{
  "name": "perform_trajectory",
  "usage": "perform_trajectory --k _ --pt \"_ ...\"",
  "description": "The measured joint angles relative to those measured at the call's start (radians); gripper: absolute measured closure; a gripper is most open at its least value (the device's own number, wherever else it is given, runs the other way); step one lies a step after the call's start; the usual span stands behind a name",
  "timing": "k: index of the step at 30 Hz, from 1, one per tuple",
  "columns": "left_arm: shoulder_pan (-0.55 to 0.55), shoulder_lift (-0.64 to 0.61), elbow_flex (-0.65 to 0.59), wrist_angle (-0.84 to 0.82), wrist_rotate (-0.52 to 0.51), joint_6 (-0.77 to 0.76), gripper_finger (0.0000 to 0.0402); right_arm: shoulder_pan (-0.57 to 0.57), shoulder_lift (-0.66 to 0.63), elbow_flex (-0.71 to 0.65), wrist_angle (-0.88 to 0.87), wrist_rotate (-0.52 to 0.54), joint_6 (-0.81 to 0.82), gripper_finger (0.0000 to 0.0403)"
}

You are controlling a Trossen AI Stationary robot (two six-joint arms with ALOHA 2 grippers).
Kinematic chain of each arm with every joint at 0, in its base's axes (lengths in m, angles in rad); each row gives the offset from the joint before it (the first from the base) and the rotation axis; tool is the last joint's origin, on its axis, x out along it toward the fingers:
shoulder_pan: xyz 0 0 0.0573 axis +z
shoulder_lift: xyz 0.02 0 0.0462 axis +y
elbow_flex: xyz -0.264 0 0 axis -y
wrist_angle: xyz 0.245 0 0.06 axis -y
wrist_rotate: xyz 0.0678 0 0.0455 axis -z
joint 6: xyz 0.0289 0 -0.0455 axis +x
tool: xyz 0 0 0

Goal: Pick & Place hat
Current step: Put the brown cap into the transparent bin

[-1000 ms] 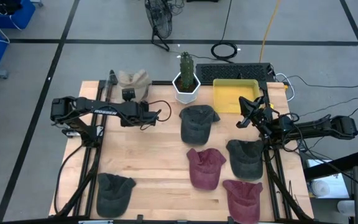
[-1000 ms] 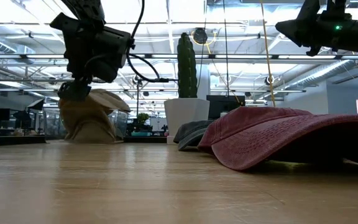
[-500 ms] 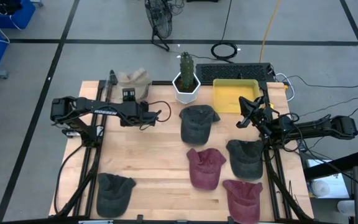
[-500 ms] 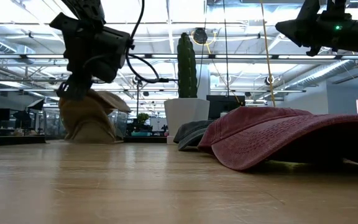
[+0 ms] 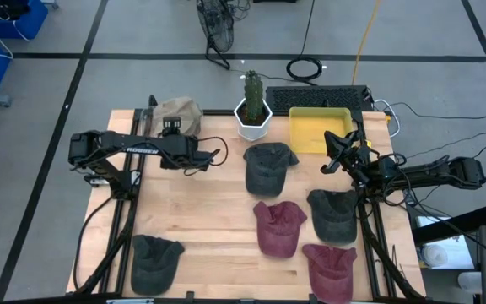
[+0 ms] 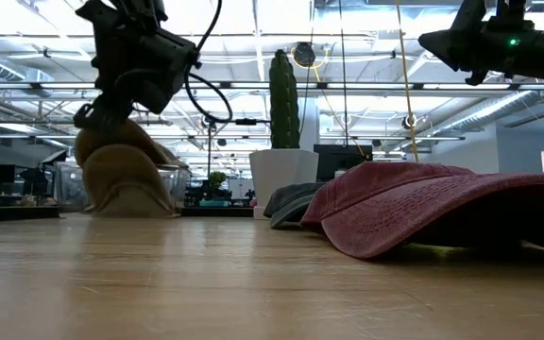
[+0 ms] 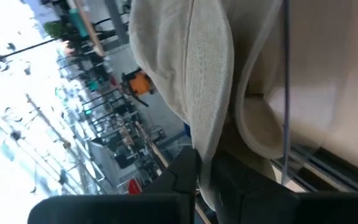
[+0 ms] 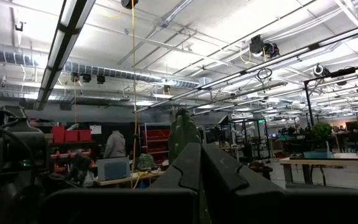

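A tan hat (image 5: 180, 110) sits at the table's far left, and my left gripper (image 5: 173, 127) is shut on it from its near side. In the low view the hat (image 6: 123, 177) bulges below the gripper (image 6: 95, 115); in the left wrist view its cloth (image 7: 211, 74) fills the upper middle of the picture. My right gripper (image 5: 331, 160) hangs shut above the table's right side, by the yellow bin (image 5: 318, 128), touching nothing. My left gripper pinches a fold of the tan hat's cloth (image 7: 205, 163) between its two fingers (image 7: 182, 177). The fingers slant down onto the hat's top (image 6: 91, 127). The hat hangs rounded below them, its lower edge (image 6: 128, 210) still on the table.
Two dark grey hats (image 5: 268, 166) (image 5: 334, 211) and two maroon hats (image 5: 278, 226) (image 5: 330, 268) lie at the centre and right, another grey one (image 5: 154, 257) at the near left. A cactus in a white pot (image 5: 253, 110) stands at the far edge, a keyboard (image 5: 319, 97) behind the bin.
My left gripper has shut on the tan hat, then drawn up and a little toward the table's far left. The hat's top has risen with it and the crown has rounded out, while its lower edge stays on the table.
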Motion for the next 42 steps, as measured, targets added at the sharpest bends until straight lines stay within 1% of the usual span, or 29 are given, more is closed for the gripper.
perform_trajectory --k 3,5,7,11,13,16,18,21,23,26,30,35,38,40,42 --pt "0.01 0.0 0.038 -0.048 0.054 0.023 0.0385 0.0 0.0 0.0 0.0 0.0 0.0 0.0399" --pt "0.017 0.0 0.062 -0.061 0.077 0.032 0.0389 0.0 0.0 0.0 -0.002 0.0 0.0 0.0399" --pt "0.024 0.0 0.084 -0.058 0.097 0.05 0.0387 0.0 0.0 0.0 -0.003 0.0 0.001 0.0399" --pt "0.044 0.0 0.099 -0.049 0.114 0.11 0.0369 0.0 0.0 0.0 -0.003 0.0 0.002 0.0399" --pt "0.058 0.0 0.099 -0.019 0.131 0.161 0.0368 0.0 0.0 0.0 -0.003 0.0 0.002 0.0399" --pt "0.082 0.0 0.099 0.055 0.163 0.245 0.0379 0.0 0.0 0.0 -0.005 0.0 0.003 0.0399" --pt "0.1 0.0 0.099 0.1 0.174 0.297 0.0388 0.0 0.0 0.0 -0.006 0.0 0.003 0.0399" --pt "0.126 0.0 0.099 0.173 0.182 0.384 0.0389 0.0 0.0 0.0 -0.007 0.0 0.003 0.0399" --pt "0.145 0.0 0.099 0.227 0.194 0.447 0.0385 0.0 0.0 0.0 -0.007 0.0 0.003 0.0399" --pt "0.176 0.0 0.099 0.29 0.233 0.517 0.0366 0.0 0.0 0.0 -0.007 0.0 0.003 0.0399" --pt "0.225 0.0 0.097 0.359 0.288 0.551 0.0358 0.0 0.0 0.0 -0.013 0.0 0.003 0.0399" --pt "0.276 -0.001 0.062 0.427 0.319 0.568 0.0387 0.0 0.0 0.0 -0.022 0.0 0.003 0.0399" --pt "0.279 -0.001 0.04 0.418 0.328 0.565 0.0389 0.0 0.0 0.0 -0.022 0.0 0.003 0.0399" --pt "0.262 -0.001 0.037 0.38 0.316 0.56 0.038 0.0 0.0 0.0 -0.022 0.0 0.003 0.0399" --pt "0.236 -0.001 0.037 0.319 0.28 0.548 0.0367 0.0 0.0 0.0 -0.022 0.001 0.002 0.0399"
